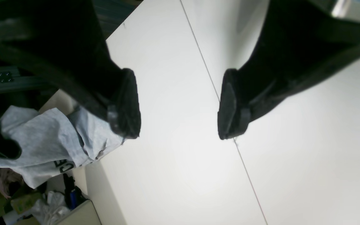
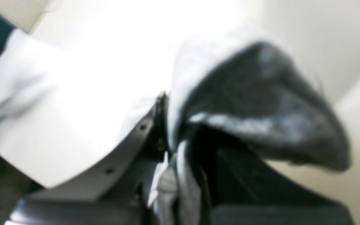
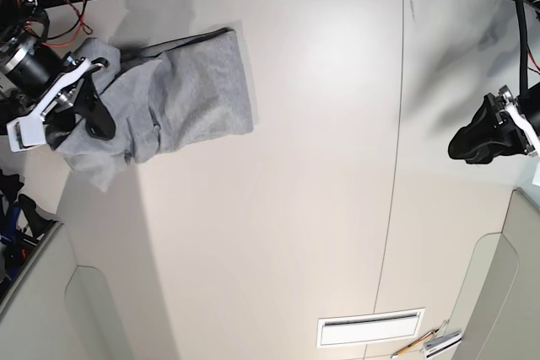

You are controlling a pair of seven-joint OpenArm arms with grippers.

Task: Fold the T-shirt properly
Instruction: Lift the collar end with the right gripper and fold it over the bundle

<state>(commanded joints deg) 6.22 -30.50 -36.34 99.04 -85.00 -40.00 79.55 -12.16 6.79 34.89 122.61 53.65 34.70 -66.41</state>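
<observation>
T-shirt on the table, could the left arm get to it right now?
Probably not without travelling: the left gripper is open and empty but across the table from the T-shirt, though nothing visible blocks the tabletop between.

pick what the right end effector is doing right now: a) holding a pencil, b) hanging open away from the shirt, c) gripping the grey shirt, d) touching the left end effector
C: the right end effector has the grey shirt bunched in its grip, with fabric pinched between its fingers in the right wrist view.
</observation>
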